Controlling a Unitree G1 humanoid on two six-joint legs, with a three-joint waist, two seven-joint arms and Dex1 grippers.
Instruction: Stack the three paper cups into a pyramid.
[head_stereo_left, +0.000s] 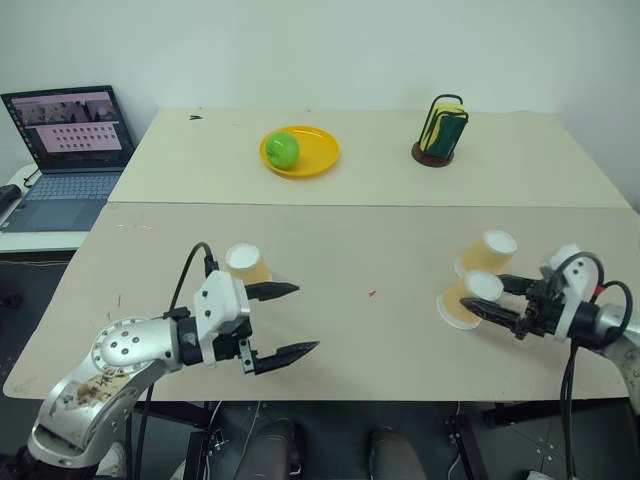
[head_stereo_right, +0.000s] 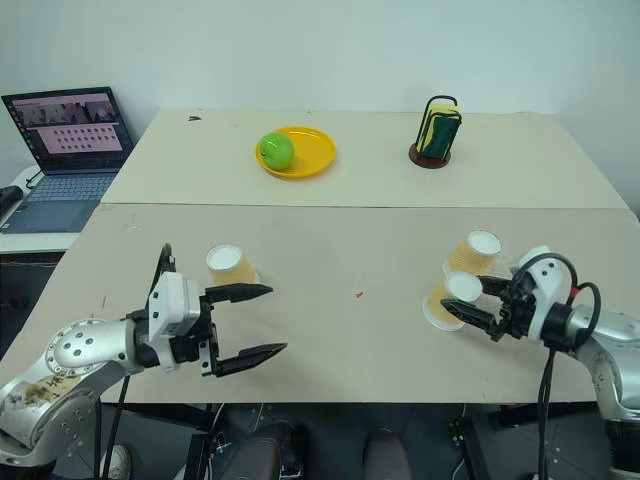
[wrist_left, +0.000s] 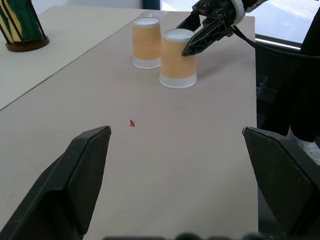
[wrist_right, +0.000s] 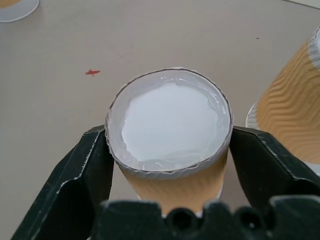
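Note:
Three tan-orange paper cups stand upside down on the near table. One cup (head_stereo_left: 247, 262) is at the left, just behind the upper finger of my left gripper (head_stereo_left: 308, 318), which is open and holds nothing. The other two are at the right: a far cup (head_stereo_left: 488, 252) and a near cup (head_stereo_left: 468, 299), close together. My right gripper (head_stereo_left: 484, 293) is closing around the near cup (wrist_right: 170, 120), one finger at each side just below its white base. The far cup (wrist_right: 292, 115) stands right beside it. No cup sits on another.
On the far table are a yellow plate (head_stereo_left: 322, 141) with a green apple (head_stereo_left: 283, 149) and a dark stand holding green and yellow sponges (head_stereo_left: 443, 130). A laptop (head_stereo_left: 70, 150) sits on a side table at the left. A small red mark (head_stereo_left: 371, 294) lies mid-table.

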